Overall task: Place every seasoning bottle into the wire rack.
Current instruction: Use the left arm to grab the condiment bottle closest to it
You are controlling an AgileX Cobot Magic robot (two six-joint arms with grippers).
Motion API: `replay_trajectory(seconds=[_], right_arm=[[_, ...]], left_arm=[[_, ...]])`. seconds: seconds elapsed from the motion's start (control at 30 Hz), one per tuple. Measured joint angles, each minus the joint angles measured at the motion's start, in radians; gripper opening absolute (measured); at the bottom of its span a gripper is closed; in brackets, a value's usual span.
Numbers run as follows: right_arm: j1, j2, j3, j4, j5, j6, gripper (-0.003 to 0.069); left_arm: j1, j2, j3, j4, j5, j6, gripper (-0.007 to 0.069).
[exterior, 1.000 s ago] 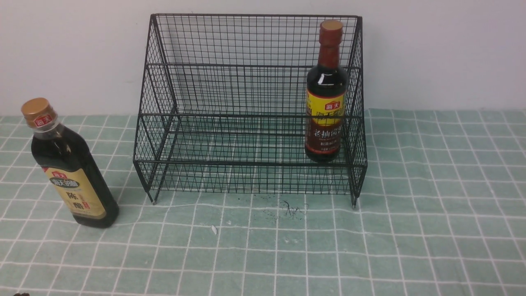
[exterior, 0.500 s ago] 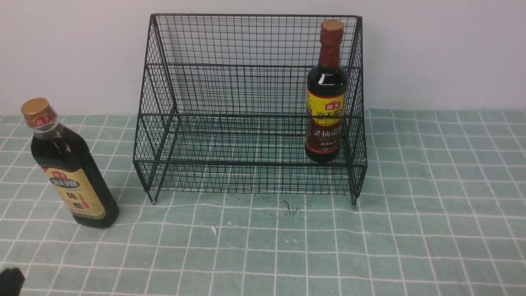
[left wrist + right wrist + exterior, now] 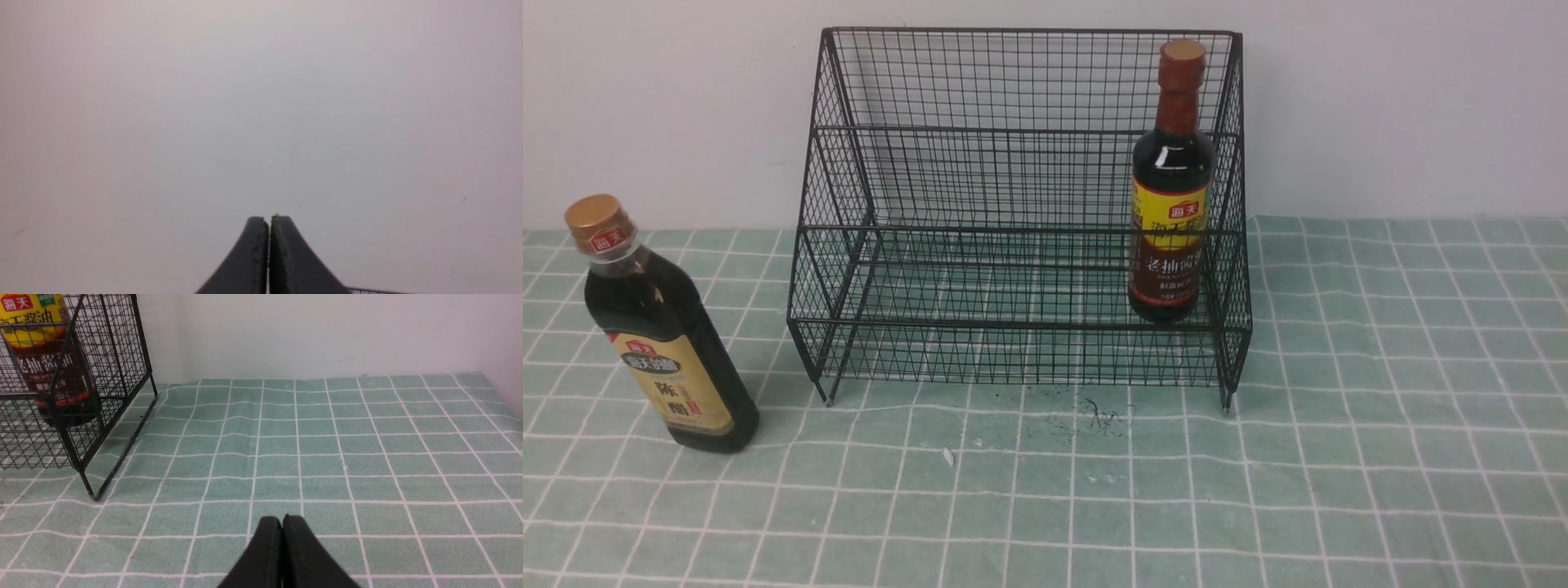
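Observation:
The black wire rack [image 3: 1013, 147] stands at the back middle of the table. The brown-red-capped bottle [image 3: 1170, 196] with the yellow-and-maroon label stands upright inside the rack's lower tier at its right end; it also shows in the right wrist view [image 3: 45, 363]. The gold-capped bottle [image 3: 662, 335] with the beige label stands on the cloth, left of the rack and outside it. Neither gripper shows in the front view. My left gripper [image 3: 269, 220] is shut and empty, facing the bare wall. My right gripper [image 3: 282, 521] is shut and empty, low over the cloth, right of the rack [image 3: 102, 367].
A green checked tablecloth [image 3: 1094, 506] covers the table, with a dark smudge [image 3: 1094, 415] and a small white scrap [image 3: 947, 456] in front of the rack. A pale wall [image 3: 1405, 106] stands right behind the rack. A rack corner edges into the left wrist view [image 3: 367, 291].
A dark part of my left arm rose into the bottom left corner of the front view half a second ago and has now gone out of it. The bottles and rack have not moved.

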Motion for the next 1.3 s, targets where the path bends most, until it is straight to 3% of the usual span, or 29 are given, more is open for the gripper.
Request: replay_trajectory(seconds=[0.13,0.3,0.47,0.67,1.17,1.3], right_arm=[[0.0,0.0,0.0,0.0,0.0,0.0,-0.0014],[0.0,0.0,0.0,0.0,0.0,0.0,-0.0014],[0.0,0.0,0.0,0.0,0.001,0.0,-0.0014],[0.0,0.0,0.0,0.0,0.001,0.0,-0.0014],[0.0,0.0,0.0,0.0,0.001,0.0,-0.0014],[0.0,0.0,0.0,0.0,0.001,0.0,-0.0014]], left_arm=[[0.0,0.223,-0.112,0.001,0.042,0.06,0.002],[0.0,0.424,-0.201,-0.048,0.05,0.148,0.0121],[0.0,0.631,-0.273,-0.233,0.003,0.329,0.0379],[0.0,0.822,-0.32,-0.388,-0.1,0.425,0.0549],[0.0,1.114,-0.407,-0.373,-0.101,0.435,0.0574],[0.0,1.151,-0.407,-0.373,-0.121,0.435,0.0531]])
